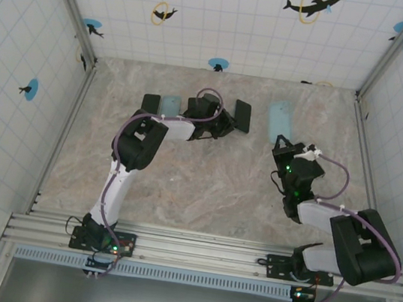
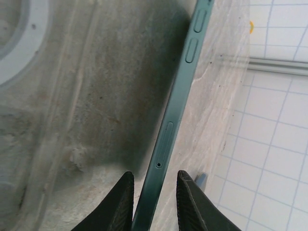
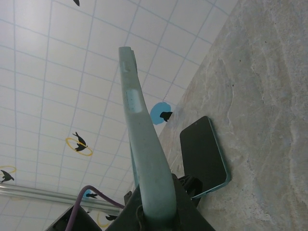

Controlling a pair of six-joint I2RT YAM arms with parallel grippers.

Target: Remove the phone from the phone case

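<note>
From above, the left pincer [image 1: 228,122] meets the phone [image 1: 242,116], and the right pincer [image 1: 282,142] pinches the empty case [image 1: 278,117].

Left wrist: jaws slightly spread, phone edge [image 2: 179,96] between them.

Right wrist: case [image 3: 144,144] clamped, phone [image 3: 202,154] flat on the table [image 3: 269,120] beyond.

Removal looks done, with only release left.

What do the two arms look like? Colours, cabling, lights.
The left arm and right arm match: white link shells, bulky black joint housings, and black bases on an aluminium rail. A purple cable loops along each. Green LEDs glow on the right wrist and at both bases. The fingers are matte black and tapered.
</note>
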